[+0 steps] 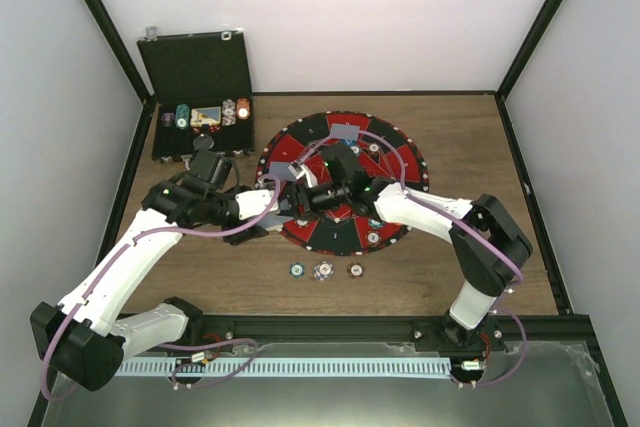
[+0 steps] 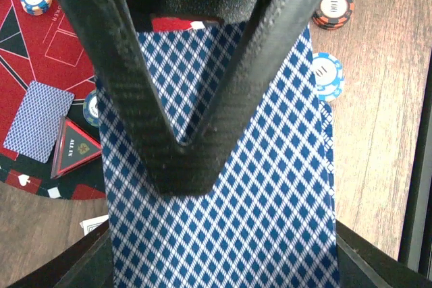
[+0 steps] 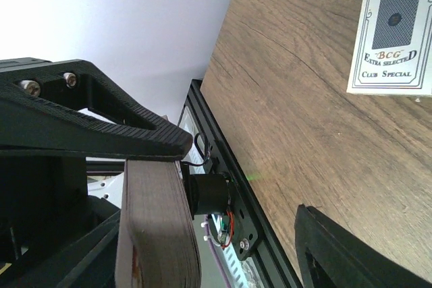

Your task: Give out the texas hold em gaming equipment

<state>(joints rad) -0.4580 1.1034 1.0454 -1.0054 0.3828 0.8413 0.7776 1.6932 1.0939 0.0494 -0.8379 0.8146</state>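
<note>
The left arm [image 1: 130,267] and right arm [image 1: 430,212] meet over the round mat [image 1: 345,237], blocking its left half and centre. The black case [image 1: 200,132], lid [image 1: 195,65] upright, fills the far-left corner. Three chips [image 1: 323,270] lie just before the mat. The table [image 1: 470,147] is open on the right.

Hidden and cropped
Deck [image 2: 223,220] covers half a chip [image 2: 90,109] — card box [image 3: 391,32] cut by the edge.
</note>
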